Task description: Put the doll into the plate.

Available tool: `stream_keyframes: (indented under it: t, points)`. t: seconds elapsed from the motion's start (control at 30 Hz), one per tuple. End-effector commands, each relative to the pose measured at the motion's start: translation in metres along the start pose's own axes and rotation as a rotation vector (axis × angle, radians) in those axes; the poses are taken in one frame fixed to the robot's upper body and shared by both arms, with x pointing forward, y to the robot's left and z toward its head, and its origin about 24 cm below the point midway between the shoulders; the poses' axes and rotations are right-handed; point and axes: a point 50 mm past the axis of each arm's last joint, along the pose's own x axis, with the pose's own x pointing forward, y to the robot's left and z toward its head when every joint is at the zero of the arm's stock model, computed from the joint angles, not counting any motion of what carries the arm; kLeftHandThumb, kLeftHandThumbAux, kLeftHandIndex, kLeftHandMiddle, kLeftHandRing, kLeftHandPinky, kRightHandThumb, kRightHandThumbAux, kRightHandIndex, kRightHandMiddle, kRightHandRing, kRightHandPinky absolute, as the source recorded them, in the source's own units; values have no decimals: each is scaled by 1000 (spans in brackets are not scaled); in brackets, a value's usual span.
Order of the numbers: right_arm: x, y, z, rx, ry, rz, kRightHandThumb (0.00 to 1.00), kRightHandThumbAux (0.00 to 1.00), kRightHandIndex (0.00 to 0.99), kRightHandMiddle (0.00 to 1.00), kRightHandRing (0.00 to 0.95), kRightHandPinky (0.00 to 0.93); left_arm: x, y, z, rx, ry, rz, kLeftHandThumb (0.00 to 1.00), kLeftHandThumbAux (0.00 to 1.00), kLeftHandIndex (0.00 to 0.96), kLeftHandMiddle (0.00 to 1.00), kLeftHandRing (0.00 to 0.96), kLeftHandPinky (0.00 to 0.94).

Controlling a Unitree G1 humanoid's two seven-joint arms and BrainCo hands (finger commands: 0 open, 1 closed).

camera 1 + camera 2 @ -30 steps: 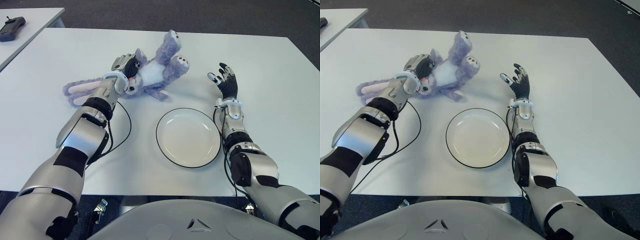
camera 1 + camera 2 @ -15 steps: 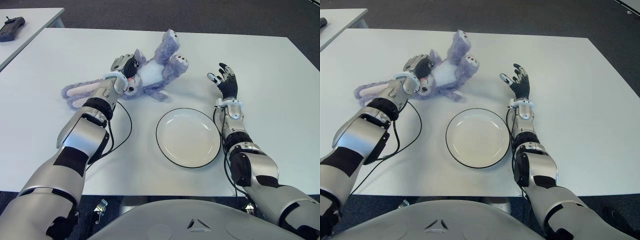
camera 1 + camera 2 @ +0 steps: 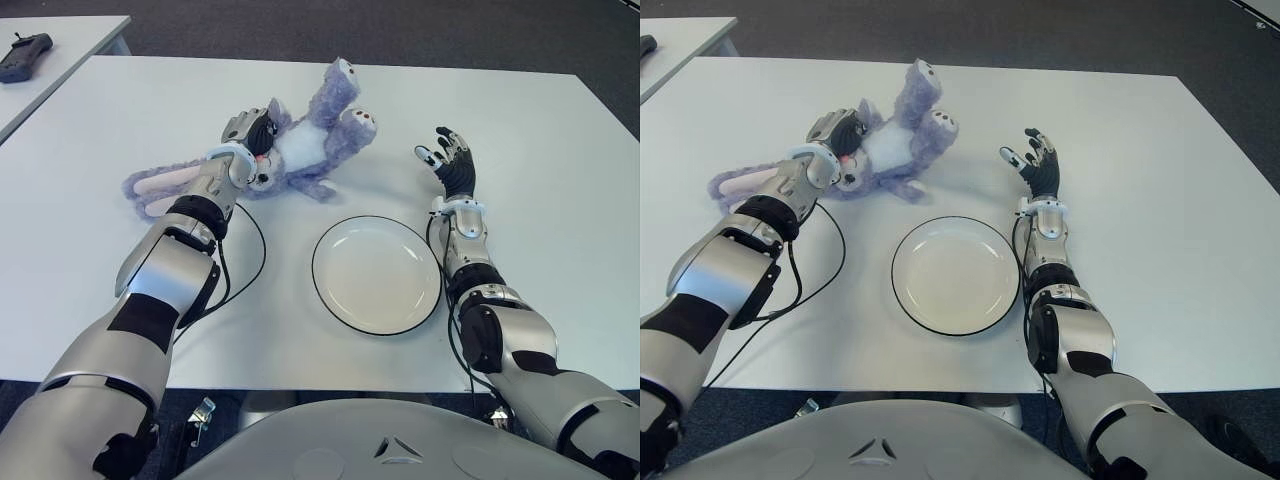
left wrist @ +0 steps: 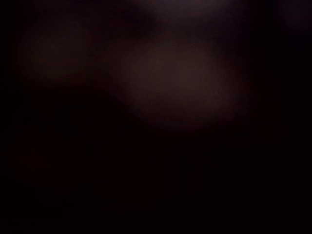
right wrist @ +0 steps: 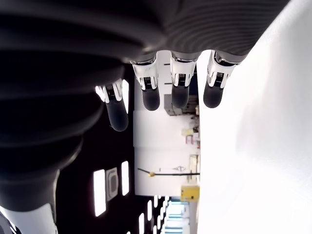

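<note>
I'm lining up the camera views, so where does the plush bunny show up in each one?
Left eye view: doll, upper centre, under the left hand.
Right eye view: doll, upper left of centre.
Left wrist view: dark, nothing discernible.
Right wrist view: not in it.
Shared landmark: plate, nearer than the doll.

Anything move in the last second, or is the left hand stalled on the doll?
Barely anything. The left hand stays on the doll, whose ears shifted slightly; it hasn't been lifted off the table. The plate is empty and unmoved, and the right hand hasn't moved, fingers spread, right of the plate.
</note>
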Motion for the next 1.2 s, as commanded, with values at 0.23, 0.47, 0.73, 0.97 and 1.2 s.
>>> stream_keyframes:
  t: [0.23, 0.47, 0.73, 0.97, 1.2]
  points:
    - [-155, -21, -139, 111, 597, -186, 0, 658, 267, 113, 61, 49, -42, -77, -47, 2, 176, -241, 872, 649, 476, 557, 758, 721]
    - [-156, -21, -139, 125, 595, -187, 0, 659, 308, 118, 59, 59, -40, -67, -49, 52, 111, -260, 836, 660, 427, 486, 644, 651]
    - [-156, -20, -139, 133, 594, -192, 0, 657, 257, 109, 58, 67, -41, -65, -52, 89, 85, -301, 425, 351, 104, 259, 266, 262]
    - [-155, -20, -139, 131, 598, -189, 0, 649, 203, 101, 61, 68, -42, -64, -53, 101, 66, -307, 372, 288, 31, 181, 184, 148]
    - [-155, -20, -139, 122, 590, -185, 0, 643, 170, 91, 56, 57, -41, -61, -55, 112, 83, -311, 362, 258, 0, 60, 55, 50]
